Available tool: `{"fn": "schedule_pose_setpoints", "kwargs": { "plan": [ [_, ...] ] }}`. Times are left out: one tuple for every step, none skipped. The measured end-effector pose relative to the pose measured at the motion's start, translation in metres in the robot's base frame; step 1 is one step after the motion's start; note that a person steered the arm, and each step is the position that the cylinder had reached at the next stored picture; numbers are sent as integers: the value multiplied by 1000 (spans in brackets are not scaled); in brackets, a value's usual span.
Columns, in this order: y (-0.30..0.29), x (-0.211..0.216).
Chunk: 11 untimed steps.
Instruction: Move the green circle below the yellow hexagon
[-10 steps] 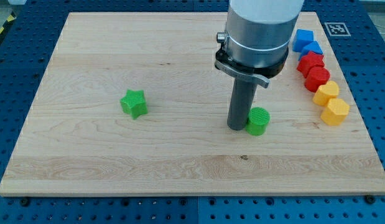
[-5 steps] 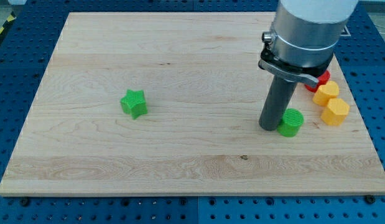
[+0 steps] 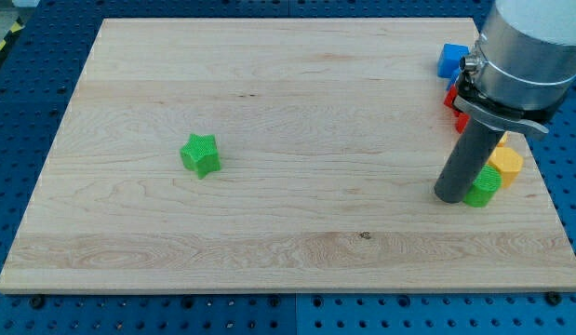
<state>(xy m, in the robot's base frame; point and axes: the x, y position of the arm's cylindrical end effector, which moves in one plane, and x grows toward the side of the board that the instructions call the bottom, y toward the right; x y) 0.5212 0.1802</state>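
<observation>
Wooden board point(image 3: 269, 112) on a blue perforated table point(image 3: 27, 56). The arm descends from the view's upper right; its dark rod stands upright, my tip point(image 3: 450, 197) resting on the board and touching the left side of the green circle point(image 3: 483, 186). The rod has no fingers and holds nothing. The green circle stands on its flat base, axis vertical, at the board's right side, just below and left of a yellow hexagon point(image 3: 507, 164). A blue block point(image 3: 451, 59) and red block point(image 3: 452, 96) show partly behind the arm. A green star point(image 3: 201, 154) lies well apart at left.
</observation>
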Motion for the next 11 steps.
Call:
{"fn": "schedule_pose_setpoints", "kwargs": {
  "plan": [
    [0,2],
    [-15,2],
    [-19,-16],
    [-17,-31],
    [-5,-31],
    [12,-27],
    [15,-11],
    [15,-8],
    [14,2],
    [14,13],
    [14,26]
  ]
}}
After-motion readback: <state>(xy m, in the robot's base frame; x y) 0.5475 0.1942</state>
